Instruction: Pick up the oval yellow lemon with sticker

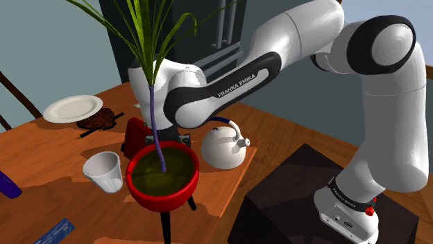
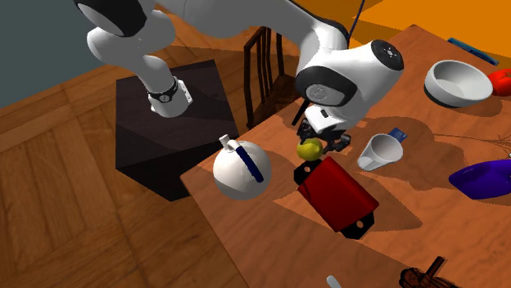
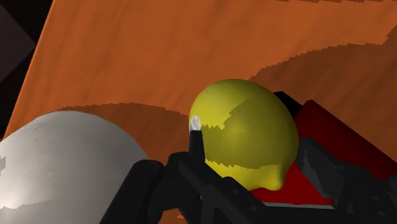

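The yellow lemon [image 3: 245,130] sits between my gripper's [image 3: 254,162] two black fingers, which clasp it on both sides; a small pale sticker [image 3: 195,121] shows on its side by one fingertip. In the second exterior view the lemon [image 2: 309,149] hangs under the gripper [image 2: 316,144], just above the wooden table [image 2: 270,237], between a white kettle [image 2: 240,170] and a red box [image 2: 336,195]. In the shoulder view the hand is behind the potted plant [image 1: 163,173].
A white kettle [image 1: 223,145] with a blue handle stands close to the hand, and the red box [image 1: 134,136] lies on its other side. A white cup [image 2: 381,151], a white bowl [image 2: 457,82], a plate [image 1: 72,108] and a chair [image 2: 266,65] stand further around.
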Robot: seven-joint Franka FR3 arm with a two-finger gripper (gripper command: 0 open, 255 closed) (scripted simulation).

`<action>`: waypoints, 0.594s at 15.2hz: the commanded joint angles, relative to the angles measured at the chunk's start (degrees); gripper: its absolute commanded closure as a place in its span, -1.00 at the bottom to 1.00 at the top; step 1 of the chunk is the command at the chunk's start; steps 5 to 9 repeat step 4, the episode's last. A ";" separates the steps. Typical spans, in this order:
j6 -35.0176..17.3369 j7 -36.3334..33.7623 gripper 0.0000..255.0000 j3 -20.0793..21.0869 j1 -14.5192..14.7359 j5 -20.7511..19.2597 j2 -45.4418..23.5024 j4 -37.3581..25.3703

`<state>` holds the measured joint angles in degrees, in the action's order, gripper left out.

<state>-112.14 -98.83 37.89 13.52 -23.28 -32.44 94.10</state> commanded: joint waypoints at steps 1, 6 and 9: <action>1.04 0.26 1.00 0.33 -0.13 0.49 0.70 -0.46; 1.70 0.44 1.00 0.50 -0.21 0.77 1.09 -0.81; 1.70 0.44 1.00 0.50 -0.21 0.77 1.09 -0.81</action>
